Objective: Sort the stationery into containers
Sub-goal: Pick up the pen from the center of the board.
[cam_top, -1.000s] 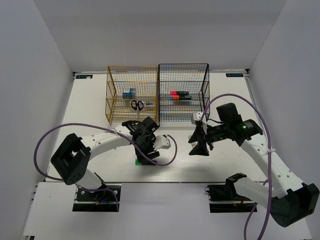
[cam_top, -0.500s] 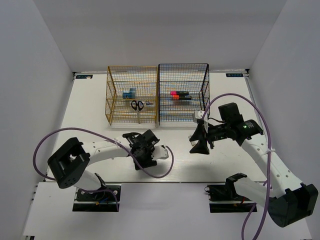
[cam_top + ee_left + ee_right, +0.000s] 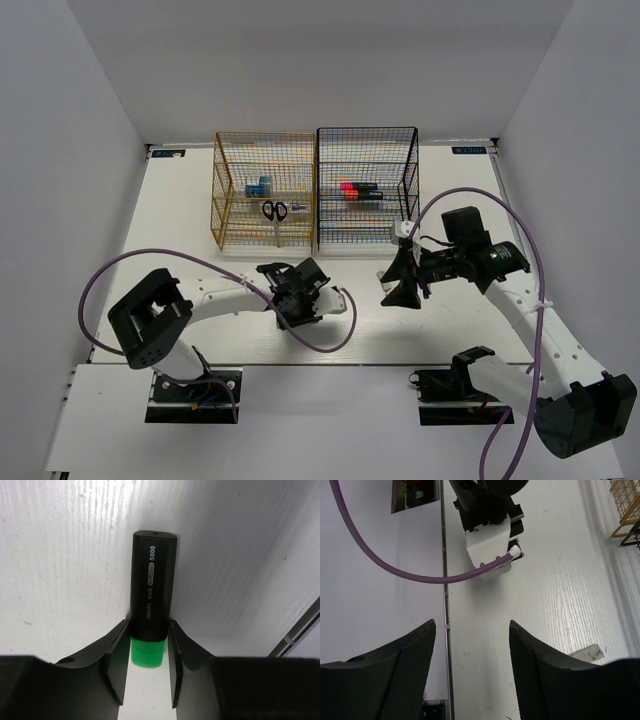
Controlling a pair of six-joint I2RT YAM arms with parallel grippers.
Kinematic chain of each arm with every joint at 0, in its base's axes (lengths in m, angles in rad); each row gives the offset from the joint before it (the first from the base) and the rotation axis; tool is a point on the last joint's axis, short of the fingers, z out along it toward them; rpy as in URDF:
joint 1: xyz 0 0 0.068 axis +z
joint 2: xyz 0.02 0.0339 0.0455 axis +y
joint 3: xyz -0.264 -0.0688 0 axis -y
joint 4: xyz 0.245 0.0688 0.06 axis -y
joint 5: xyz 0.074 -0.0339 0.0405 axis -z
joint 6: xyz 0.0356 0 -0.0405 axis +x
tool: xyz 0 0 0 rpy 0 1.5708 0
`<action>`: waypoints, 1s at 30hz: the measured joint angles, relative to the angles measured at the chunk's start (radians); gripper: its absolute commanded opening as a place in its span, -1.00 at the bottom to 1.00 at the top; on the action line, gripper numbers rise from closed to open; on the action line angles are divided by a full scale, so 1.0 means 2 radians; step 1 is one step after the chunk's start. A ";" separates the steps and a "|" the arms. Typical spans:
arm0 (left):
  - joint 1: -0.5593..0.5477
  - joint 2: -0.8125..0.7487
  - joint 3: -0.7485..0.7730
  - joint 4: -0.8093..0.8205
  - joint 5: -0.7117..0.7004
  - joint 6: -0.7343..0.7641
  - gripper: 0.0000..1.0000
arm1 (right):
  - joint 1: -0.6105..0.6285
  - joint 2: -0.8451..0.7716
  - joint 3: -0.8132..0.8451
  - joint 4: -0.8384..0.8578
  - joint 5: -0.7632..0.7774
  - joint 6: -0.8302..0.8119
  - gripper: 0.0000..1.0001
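Nearest to my bases, my left end effector point(image 3: 146, 656) is low over the surface point(image 3: 180, 240), in front of the two racks. It is closed on the green highlighter point(image 3: 150, 595). The two fingers point(image 3: 116, 660) press on both sides just where the black body meets the green end. The black body points away from my wrist, with the white surface behind it. I cannot tell from the wrist view whether the pen rests on the surface or is a little above it. From the top view my own wrist hides it.

My right end effector point(image 3: 470, 645) hangs beside it, more to the right. Its fingers are spread wide with nothing between them. It is apart from everything.

Further back stand the golden-yellow rack point(image 3: 235, 200) and the black rack point(image 3: 400, 190), touching side by side. In the yellow one I see the scissors point(image 3: 274, 210) and the blue tub point(image 3: 258, 186). In the black one lie the other highlighters point(image 3: 358, 189), with pink and orange ends.

I judge that the step in hand is the pick of the green highlighter, and that the sorting is nearly done. The next move asks me to lift straight up with a firm grip. Then I carry the pen to the black rack and bring it in without hitting the wire. There I let it go beside its fellows.
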 measured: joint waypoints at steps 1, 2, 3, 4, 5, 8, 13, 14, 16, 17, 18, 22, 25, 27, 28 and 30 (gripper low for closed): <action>0.001 0.006 0.007 -0.006 0.003 0.000 -0.61 | -0.001 -0.002 -0.002 0.000 -0.002 0.000 0.26; 0.002 0.012 0.012 -0.010 0.005 -0.001 -0.69 | -0.002 -0.003 -0.003 -0.001 -0.002 -0.001 0.26; 0.004 0.017 0.019 -0.015 0.008 -0.002 -0.81 | -0.003 -0.003 -0.004 -0.002 -0.004 -0.002 0.26; 0.005 0.021 0.024 -0.020 0.011 -0.003 -1.00 | -0.005 -0.003 -0.004 -0.002 -0.006 -0.003 0.26; 0.007 0.025 0.029 -0.024 0.013 -0.005 -1.00 | -0.006 -0.004 -0.004 -0.002 -0.006 -0.004 0.26; 0.011 0.032 0.039 -0.033 0.018 -0.013 -1.00 | -0.010 -0.007 -0.006 -0.004 -0.009 -0.011 0.26; 0.030 0.031 0.048 -0.035 0.034 -0.044 -1.00 | -0.010 -0.013 -0.013 -0.004 0.000 -0.015 -0.24; 0.037 0.030 0.054 -0.036 0.037 -0.052 -1.00 | -0.010 -0.013 -0.014 -0.001 0.008 -0.012 -0.57; 0.049 0.024 0.074 -0.042 0.040 -0.068 -1.00 | -0.011 -0.013 -0.019 0.014 0.034 0.001 -1.00; 0.055 0.019 0.089 -0.040 0.040 -0.076 -1.00 | -0.011 -0.013 -0.022 0.021 0.048 0.010 -1.00; 0.060 0.012 0.104 -0.039 0.040 -0.082 -1.00 | -0.011 -0.013 -0.026 0.031 0.067 0.022 -1.00; 0.070 -0.013 0.167 -0.019 0.038 -0.095 -1.00 | -0.013 -0.013 -0.033 0.060 0.126 0.049 -0.89; 0.077 -0.007 0.227 -0.019 0.037 -0.080 -1.00 | -0.013 -0.014 -0.036 0.076 0.161 0.060 -0.37; 0.082 0.007 0.270 -0.021 0.029 -0.065 -1.00 | -0.013 -0.016 -0.039 0.087 0.179 0.062 -0.29; 0.086 0.016 0.291 -0.022 0.027 -0.057 -1.00 | -0.013 -0.017 -0.041 0.091 0.185 0.062 -0.27; 0.097 0.040 0.337 -0.017 0.024 -0.040 -1.00 | -0.013 -0.019 -0.048 0.097 0.197 0.063 -0.24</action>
